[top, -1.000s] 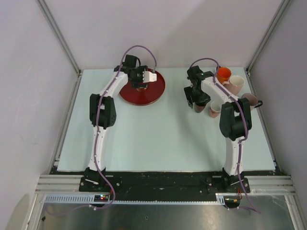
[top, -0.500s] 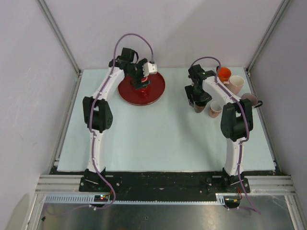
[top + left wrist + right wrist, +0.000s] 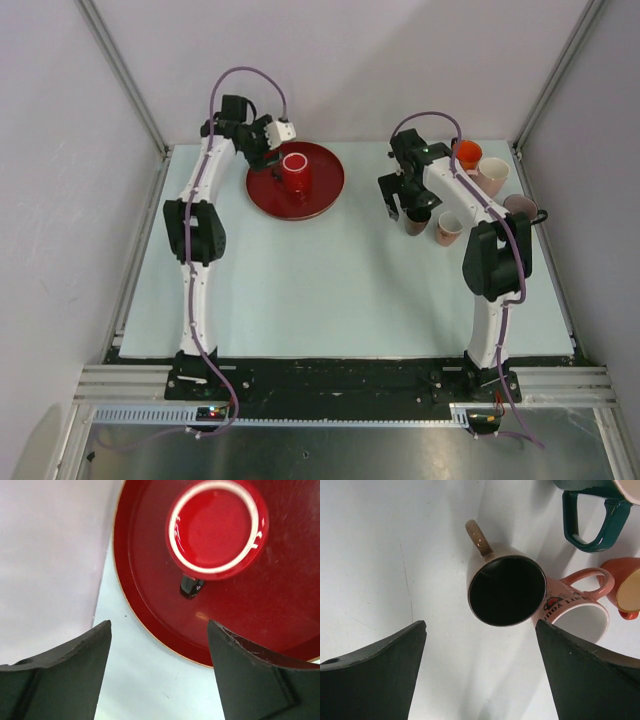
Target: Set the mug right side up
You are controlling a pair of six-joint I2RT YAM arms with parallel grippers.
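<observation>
The red mug [image 3: 296,172] stands mouth down on the red plate [image 3: 325,192], at about 11 o'clock on the bench [image 3: 330,290]. In the left wrist view its glossy base and pale foot ring face the camera, so it looks upside down. The left gripper [image 3: 266,150] hangs just beyond the plate's 10 o'clock edge, jaws spread and empty, clear of the mug.

At about 2 o'clock on the bench the right gripper [image 3: 405,208] hovers over a brown mug [image 3: 506,590], jaws wide apart with nothing between them. That mug shows its dark open mouth upward and stands close to a pink mug [image 3: 580,612] at its 3 o'clock side. A green mug [image 3: 592,510] and an orange mug [image 3: 466,155] sit near them.

Judging from this, the turning seems not done yet and more grasping is still to come.

The bench is a pale, matte sheet, faintly scuffed. Plain white walls [image 3: 400,60] with aluminium posts [image 3: 120,75] enclose it on three sides.
</observation>
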